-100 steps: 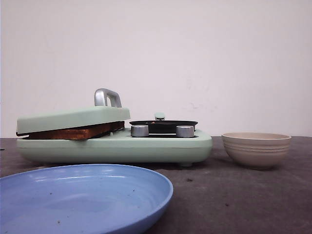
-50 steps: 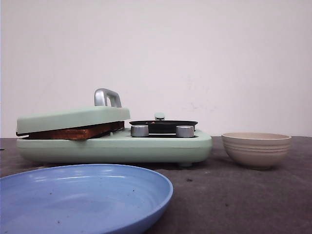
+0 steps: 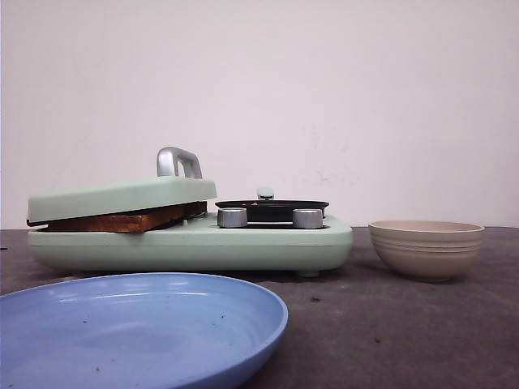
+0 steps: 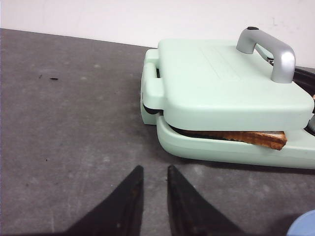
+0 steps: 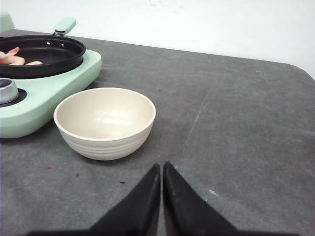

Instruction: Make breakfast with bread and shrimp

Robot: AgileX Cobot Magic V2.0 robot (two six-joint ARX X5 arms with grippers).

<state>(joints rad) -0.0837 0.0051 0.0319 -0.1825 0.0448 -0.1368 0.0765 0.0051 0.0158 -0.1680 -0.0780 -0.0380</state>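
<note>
The bread (image 3: 122, 220) lies pressed under the lowered lid (image 3: 122, 197) of the mint-green breakfast maker (image 3: 243, 243); its brown crust also shows in the left wrist view (image 4: 256, 138). Shrimp (image 5: 17, 60) lie in the black pan (image 5: 44, 54) on the maker's right side. The beige ribbed bowl (image 5: 105, 121) stands empty. My left gripper (image 4: 155, 169) hovers over the mat beside the maker, jaws slightly apart and empty. My right gripper (image 5: 162, 166) is shut and empty, just short of the bowl. Neither gripper shows in the front view.
A blue plate (image 3: 138, 328) sits at the front left, empty. The bowl (image 3: 426, 248) stands to the right of the maker. The lid has a silver handle (image 4: 273, 49). Two silver knobs (image 3: 263, 217) are on the maker. A dark grey mat (image 5: 236, 123) covers the table.
</note>
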